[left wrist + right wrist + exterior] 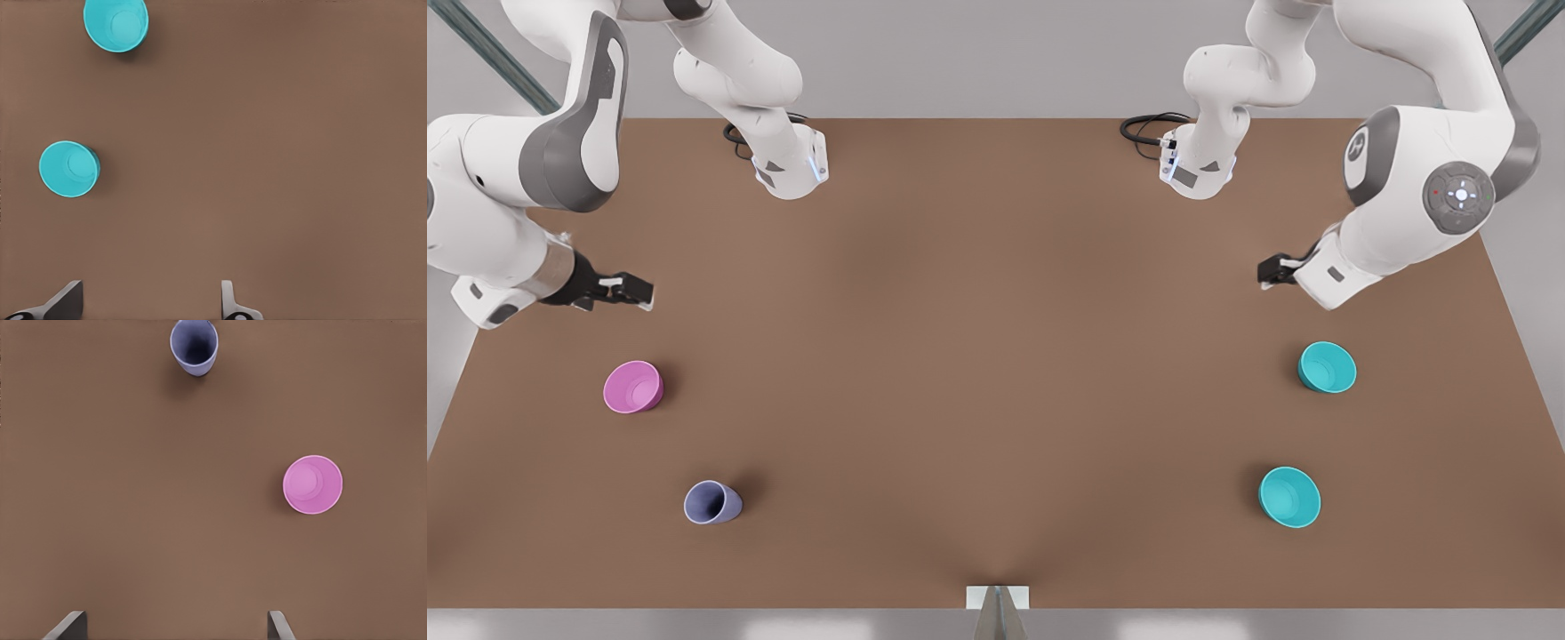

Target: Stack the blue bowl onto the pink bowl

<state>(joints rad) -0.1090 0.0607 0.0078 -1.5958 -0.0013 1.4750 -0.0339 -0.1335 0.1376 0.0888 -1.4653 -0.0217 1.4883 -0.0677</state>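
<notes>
I see the brown table (996,356) carrying four plain vessels, none with readable writing. The left gripper (1279,269) hangs at 3 o'clock in the front view, fingers spread wide and empty; the right gripper (624,291) hangs at 9 o'clock, equally wide and empty. The blue bowl (1327,367) stands upright near the left gripper, its teal twin (1289,497) at 4 o'clock. The pink bowl (633,387) sits near the right gripper, well apart from both. The lavender cup (712,502) stands at 7 o'clock.
</notes>
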